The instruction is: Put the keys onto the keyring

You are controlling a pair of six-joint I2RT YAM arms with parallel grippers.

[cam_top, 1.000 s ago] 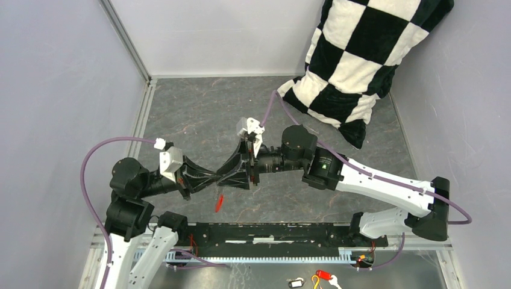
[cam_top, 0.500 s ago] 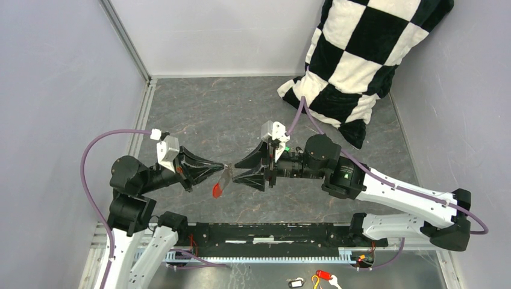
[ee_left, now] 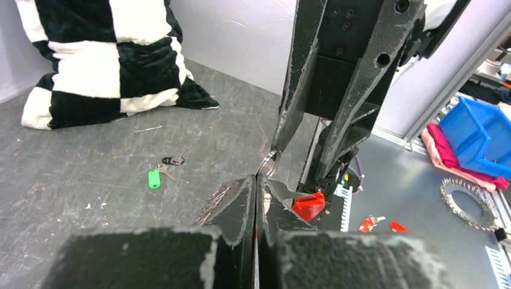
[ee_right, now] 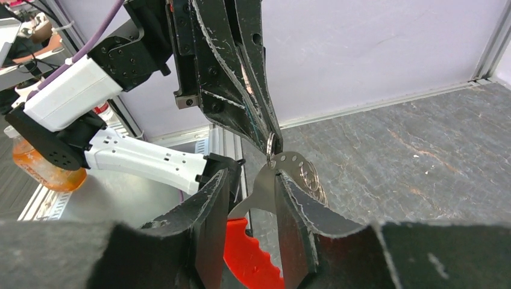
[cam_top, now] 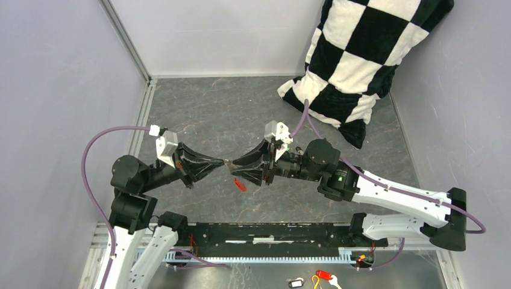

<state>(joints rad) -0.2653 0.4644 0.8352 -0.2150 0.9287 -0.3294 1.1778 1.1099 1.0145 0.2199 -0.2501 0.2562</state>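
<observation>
Silvery keyring [ee_right: 311, 176], long red key [ee_right: 252, 257]

A: Are you reading any text, label, brand or number in these views?
B: No. You are finding no legible marking. The white tag [cam_top: 295, 282] at the near edge is showing too small to read.

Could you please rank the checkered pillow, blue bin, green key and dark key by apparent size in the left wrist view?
1. checkered pillow
2. blue bin, cut off by the frame
3. green key and dark key: both tiny, about alike, so unranked.
</observation>
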